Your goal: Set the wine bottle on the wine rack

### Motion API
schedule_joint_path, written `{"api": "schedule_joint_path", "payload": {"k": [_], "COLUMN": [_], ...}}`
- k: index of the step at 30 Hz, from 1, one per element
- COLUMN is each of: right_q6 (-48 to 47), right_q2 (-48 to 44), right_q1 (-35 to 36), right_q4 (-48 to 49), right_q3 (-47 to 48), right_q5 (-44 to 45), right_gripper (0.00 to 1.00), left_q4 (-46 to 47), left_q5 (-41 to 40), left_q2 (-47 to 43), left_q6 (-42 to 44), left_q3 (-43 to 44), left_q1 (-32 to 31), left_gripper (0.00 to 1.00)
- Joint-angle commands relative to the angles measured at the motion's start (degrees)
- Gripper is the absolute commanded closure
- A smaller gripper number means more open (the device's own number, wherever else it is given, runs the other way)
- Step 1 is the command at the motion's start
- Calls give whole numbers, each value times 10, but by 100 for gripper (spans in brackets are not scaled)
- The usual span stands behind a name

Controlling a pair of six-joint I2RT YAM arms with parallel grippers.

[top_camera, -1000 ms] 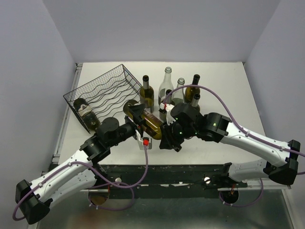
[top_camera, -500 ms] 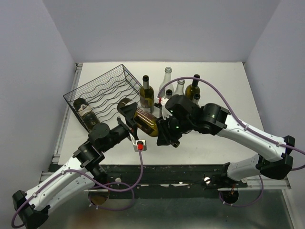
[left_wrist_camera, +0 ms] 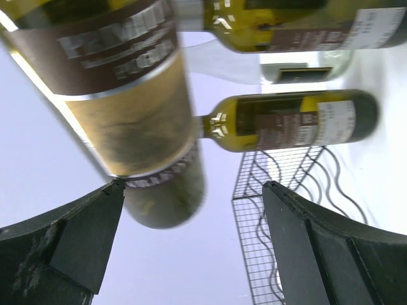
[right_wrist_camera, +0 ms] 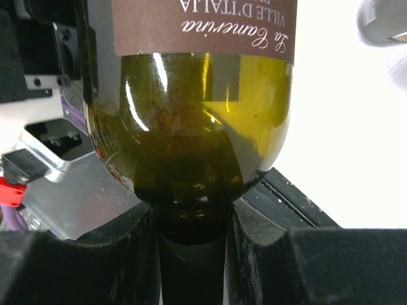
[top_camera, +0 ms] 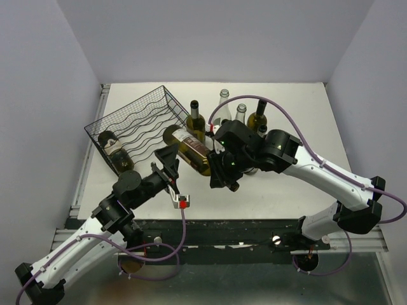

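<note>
Up and toward the far-left corner goes the wine bottle (top_camera: pixel 191 150) over the last half second. Its base now sits at the right-hand edge of the wine rack (top_camera: pixel 137 124), and the left arm has drawn back a little toward the near edge.

From the top camera: a white worktop (top_camera: pixel 299 121) with plain grey walls (top_camera: pixel 210 38) on three sides. The rack sits in the far-left corner, with one dark bottle (top_camera: pixel 116 151) already lying at its near-left end. Several standing bottles (top_camera: pixel 196 119) cluster at the middle of the far edge. The right arm reaches in a long arc from the near-right corner, elbow high. The right gripper (top_camera: pixel 217 170) is on the neck end, and the bottle lies almost level above the table. Whether the base touches the wire, I cannot tell. The left arm stretches in from the near-left corner, and the left gripper (top_camera: pixel 170 160) is spread just beside the bottle's body on the near side.

Left wrist camera: both fingers (left_wrist_camera: pixel 70 244) are wide apart with nothing clamped between them. The labelled bottle hangs just beyond the tips, with rack wire and the standing bottles behind it.

Right wrist camera: the fingers (right_wrist_camera: pixel 95 267) are closed tight on the dark neck. The olive-green shoulder and brown label fill the view.
</note>
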Motion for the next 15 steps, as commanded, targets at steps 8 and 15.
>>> {"api": "schedule_joint_path", "payload": {"k": [8, 15], "right_q6": [5, -2], "right_q2": [-8, -8], "right_q1": [-8, -7], "right_q4": [140, 185], "right_q3": [-16, -64], "right_q5": [31, -10], "right_gripper": [99, 99], "left_q4": [-215, -98], "left_q5": [47, 27], "left_q2": [-99, -182], "left_q6": [-204, -527], "left_q3": [88, 117], "left_q1": [-1, -1], "left_gripper": [1, 1]}}
